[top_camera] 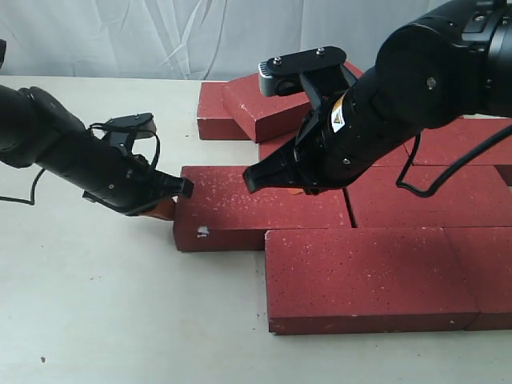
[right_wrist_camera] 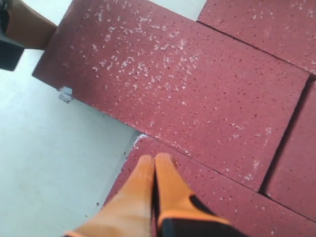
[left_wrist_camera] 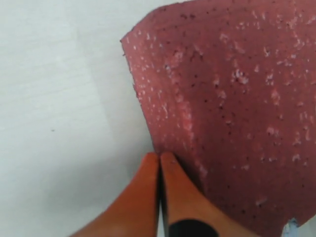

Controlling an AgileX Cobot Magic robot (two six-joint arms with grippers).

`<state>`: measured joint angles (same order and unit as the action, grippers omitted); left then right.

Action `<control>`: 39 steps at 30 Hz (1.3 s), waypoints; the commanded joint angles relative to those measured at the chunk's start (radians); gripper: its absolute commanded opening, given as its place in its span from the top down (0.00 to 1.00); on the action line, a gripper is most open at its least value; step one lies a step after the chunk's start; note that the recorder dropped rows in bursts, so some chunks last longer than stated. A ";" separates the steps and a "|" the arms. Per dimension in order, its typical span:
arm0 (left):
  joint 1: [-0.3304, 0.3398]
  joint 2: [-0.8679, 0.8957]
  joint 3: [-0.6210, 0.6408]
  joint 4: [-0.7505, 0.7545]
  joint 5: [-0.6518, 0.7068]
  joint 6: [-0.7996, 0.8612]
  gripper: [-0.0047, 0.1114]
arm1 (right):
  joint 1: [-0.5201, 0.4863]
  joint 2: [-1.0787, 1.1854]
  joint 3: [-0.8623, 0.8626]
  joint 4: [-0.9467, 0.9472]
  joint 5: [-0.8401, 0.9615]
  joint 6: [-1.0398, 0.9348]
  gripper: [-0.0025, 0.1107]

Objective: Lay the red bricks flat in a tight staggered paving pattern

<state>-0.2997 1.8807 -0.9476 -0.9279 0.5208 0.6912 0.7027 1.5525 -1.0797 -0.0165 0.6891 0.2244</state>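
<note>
Exterior high, wrists close over bricks (top_camera: pixel 240 214)

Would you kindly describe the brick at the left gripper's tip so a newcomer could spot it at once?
On the pale table lies a patch of red bricks. Take the middle row's leftmost brick, jutting past the front row. The shut left gripper is at its left end, and it alone has a whitish chip on its near corner.

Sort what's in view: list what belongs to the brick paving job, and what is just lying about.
Belongs to the job:
- red bricks, laid flat in staggered rows
- loose bricks piled at the back
- left gripper, shut, at the end of a middle-row brick
- right gripper, shut, over the laid bricks

Just there:
- table
- white curtain behind
</note>
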 commanded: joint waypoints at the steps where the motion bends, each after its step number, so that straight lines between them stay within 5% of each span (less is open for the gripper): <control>1: -0.030 0.033 0.002 -0.044 0.023 0.007 0.96 | -0.005 -0.008 -0.004 0.001 -0.010 0.001 0.98; 13: -0.031 0.033 0.002 -0.125 0.059 0.146 0.96 | -0.005 -0.008 -0.004 0.001 -0.010 0.001 0.98; 21: 0.059 -0.002 0.002 -0.039 0.069 0.053 0.96 | -0.007 0.034 -0.004 -0.030 -0.010 0.001 0.98; 27: 0.129 -0.040 0.002 -0.029 0.097 0.022 0.96 | -0.093 0.102 -0.004 -0.009 -0.022 0.001 0.98; 39: 0.138 -0.111 0.002 -0.070 0.112 0.022 0.96 | -0.194 0.263 -0.004 0.000 -0.106 0.001 0.98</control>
<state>-0.1656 1.7933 -0.9462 -0.9838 0.6227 0.7167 0.5166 1.7779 -1.0797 -0.0119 0.6009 0.2259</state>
